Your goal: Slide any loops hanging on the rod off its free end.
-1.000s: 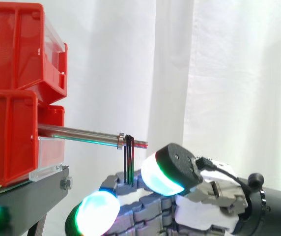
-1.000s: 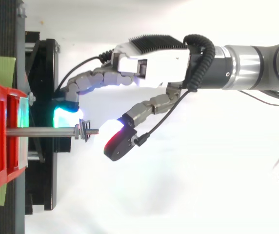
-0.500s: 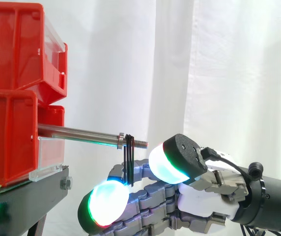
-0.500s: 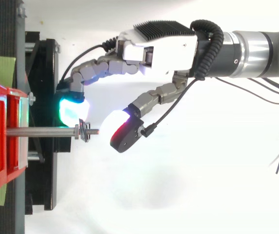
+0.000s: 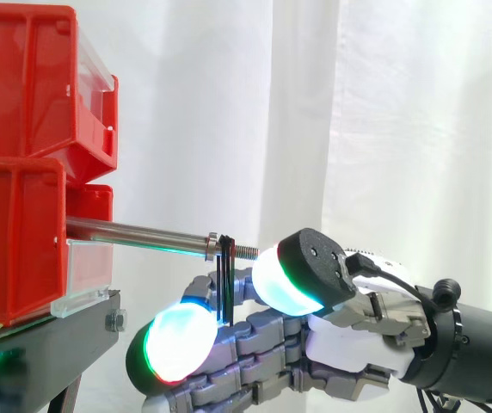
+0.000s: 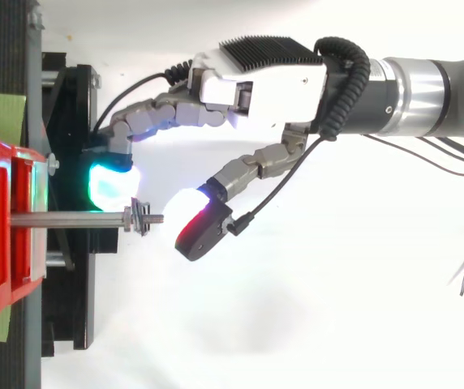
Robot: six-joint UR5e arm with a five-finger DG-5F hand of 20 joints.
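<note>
Status: you had no loop off yet | loops (image 6: 140, 217) hung bunched on the rod (image 6: 70, 219), just short of its threaded free end | hand (image 6: 264, 81) was loosely spread, gripping nothing, pads (image 6: 112, 180) flanking the tip | left: sliding all of them off.

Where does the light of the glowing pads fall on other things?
Side view: a green streak runs under the rod, and a green glint lies on the black stand at its left end. Top view: cyan light from a pad tints the red bin at its clear front.
</note>
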